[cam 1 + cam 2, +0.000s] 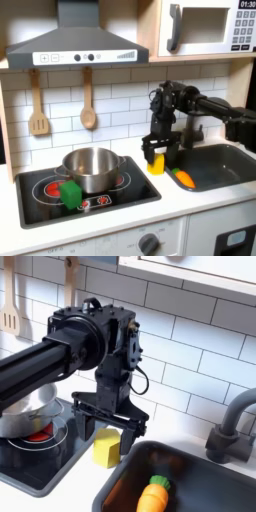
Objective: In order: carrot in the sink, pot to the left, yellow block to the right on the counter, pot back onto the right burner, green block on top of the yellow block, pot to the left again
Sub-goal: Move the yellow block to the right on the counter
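A: Where is the tool (107, 428) now?

B: Low over the worktop (140, 215), between the cooktop and the sink (205, 481). Its jaws stand apart, straddling the yellow block (107, 447). In the second exterior view the fingers reach down on either side of the block's top. I cannot tell whether they touch it yet, so I would call it released, gripping nothing.

A: So which step is this?

B: Moving the yellow block, I judge. The carrot (152, 495) already lies in the sink, and the pot (91, 167) sits on the cooktop, towards the first exterior view's left, with the green block (71, 193) just in front of it.

A: And next?

B: Lower a little, clench on the block, then carry it sideways along the worktop, keeping clear of the sink's edge, which is just beside it.
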